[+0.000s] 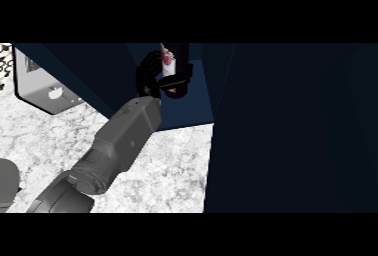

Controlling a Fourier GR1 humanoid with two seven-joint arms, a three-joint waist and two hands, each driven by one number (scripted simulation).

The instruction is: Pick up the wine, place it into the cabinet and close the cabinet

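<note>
In the head view, a grey forearm rises from the lower left of the frame toward the upper middle, ending in a black hand. By its place in the picture it reads as the left hand, though which arm it belongs to cannot be told for certain. Its fingers are curled round the wine, a bottle with a pale label and a reddish patch, held at the top centre of the frame inside the open cabinet. The bottle's lower end shows dark red just below the fingers; whether it rests on the cabinet floor cannot be told.

The cabinet interior is dark blue, and its open door fills the whole right half of the picture as a near-black panel, showing its broad face beside the hand.

Below and to the left lies the speckled white counter. At the upper left a white appliance with a rounded corner sits against the cabinet's side
</note>
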